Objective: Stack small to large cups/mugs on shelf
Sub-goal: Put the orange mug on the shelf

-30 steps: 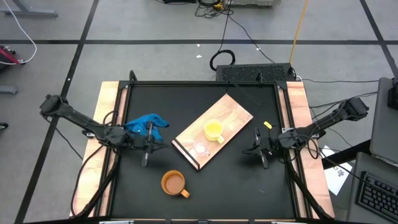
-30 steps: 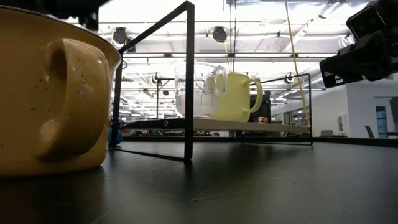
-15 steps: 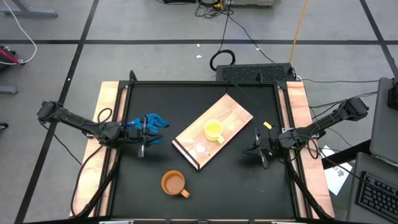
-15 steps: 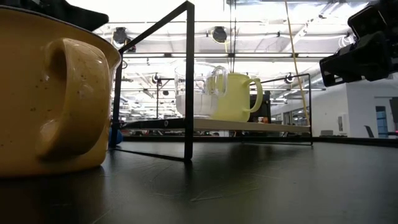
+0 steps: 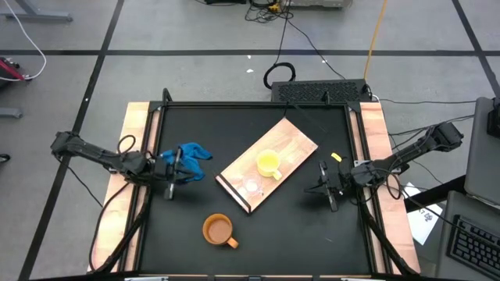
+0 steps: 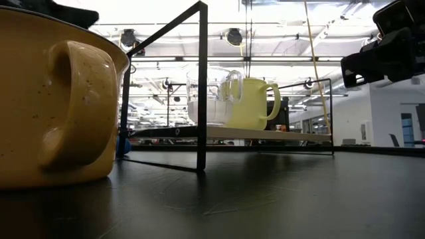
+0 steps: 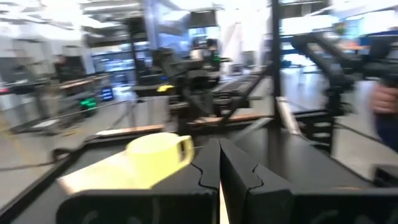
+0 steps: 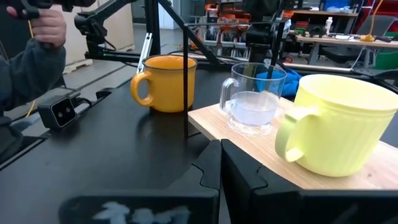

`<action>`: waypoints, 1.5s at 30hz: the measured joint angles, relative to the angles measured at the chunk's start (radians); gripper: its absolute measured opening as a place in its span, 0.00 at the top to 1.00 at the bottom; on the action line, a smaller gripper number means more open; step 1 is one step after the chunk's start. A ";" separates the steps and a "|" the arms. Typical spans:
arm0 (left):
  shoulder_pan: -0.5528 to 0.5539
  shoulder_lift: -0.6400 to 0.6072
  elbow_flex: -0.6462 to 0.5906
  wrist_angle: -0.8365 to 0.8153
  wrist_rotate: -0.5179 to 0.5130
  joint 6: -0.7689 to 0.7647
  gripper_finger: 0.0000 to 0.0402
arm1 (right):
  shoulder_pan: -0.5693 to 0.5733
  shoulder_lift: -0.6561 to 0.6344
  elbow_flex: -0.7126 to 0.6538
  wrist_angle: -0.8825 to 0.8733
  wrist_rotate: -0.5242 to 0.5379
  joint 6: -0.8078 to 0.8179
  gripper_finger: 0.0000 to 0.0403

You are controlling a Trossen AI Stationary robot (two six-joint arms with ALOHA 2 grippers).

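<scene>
Your left tool (image 5: 170,186) sits low at the left side of the worktop (image 5: 305,226), fingers clenched together with nothing between them, right beside the blue cloth (image 5: 187,154). Your right tool (image 5: 326,188) is parked at the right side, also clenched and empty, pointing toward the shelf (image 5: 294,143). The shelf lies diagonally mid-worktop, raised on a thin black frame (image 6: 201,86). On it you have the yellow cup (image 5: 269,163) about centre and the clear glass cup (image 5: 251,186) just beside it, nearer the dark-edged end; in the low view they overlap, so you can't tell if they touch. The orange-brown cup (image 5: 218,229) is upright on the worktop, off the shelf, near the front edge, well apart from both tools. In the right wrist view you can see a person's sleeve and hand (image 8: 46,26) beyond the worktop.
</scene>
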 joint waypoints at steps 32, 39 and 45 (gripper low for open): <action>-0.001 0.000 0.002 -0.010 0.117 0.068 0.97 | 0.000 0.000 0.000 -0.002 0.000 0.019 1.00; -0.001 0.000 0.003 -0.067 0.113 0.050 0.97 | 0.000 0.000 0.000 -0.009 0.000 0.029 1.00; -0.006 0.007 0.003 -0.127 0.113 -0.038 0.99 | 0.000 0.000 0.000 -0.018 0.000 0.030 1.00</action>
